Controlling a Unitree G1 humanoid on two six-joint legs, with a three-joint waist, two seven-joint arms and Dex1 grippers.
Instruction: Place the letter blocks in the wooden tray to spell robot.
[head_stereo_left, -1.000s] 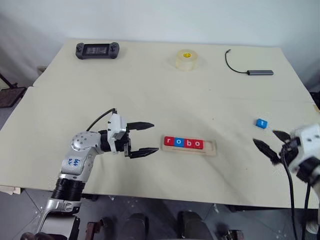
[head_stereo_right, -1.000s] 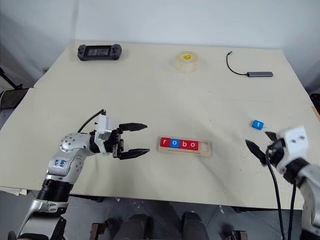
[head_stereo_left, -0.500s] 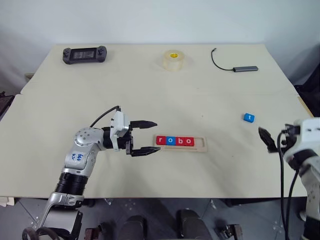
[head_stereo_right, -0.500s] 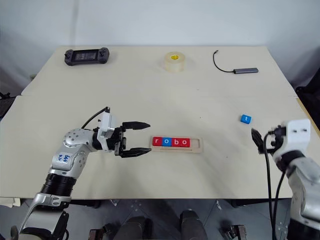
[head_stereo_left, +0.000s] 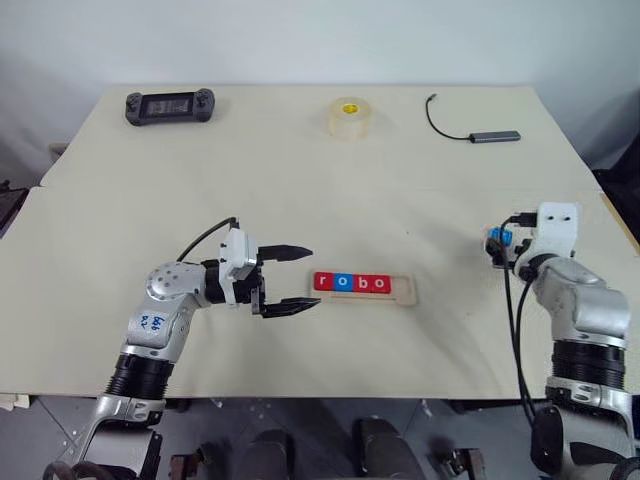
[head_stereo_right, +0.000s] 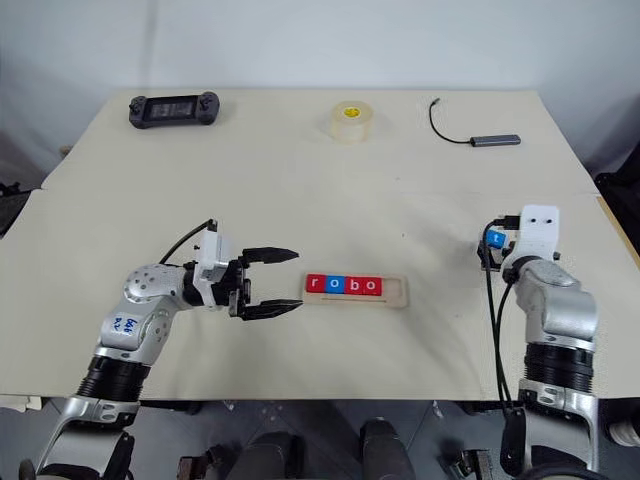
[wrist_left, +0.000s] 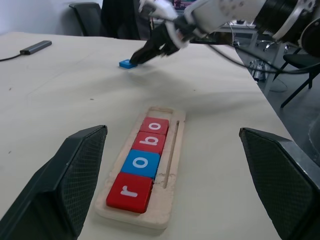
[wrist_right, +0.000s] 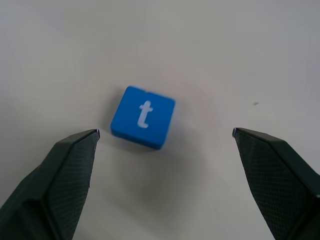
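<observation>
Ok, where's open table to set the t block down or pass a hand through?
Bare table runs between the wooden tray and the blue t block, and across the middle, between the tray and the tape roll. The tray's right-end slot is free. It is tight by the tray's left end, where the open left end effector sits, and around the t block, under the open right end effector.

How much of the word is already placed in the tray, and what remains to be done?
Done: four letter blocks spelling r, o, b, o lie in the long light-wood tray; its last slot is free. In hand: the open right gripper hovers at the small blue t block, not gripping. Left: grasp it and place it last. The left gripper is open, beside the tray.
</observation>
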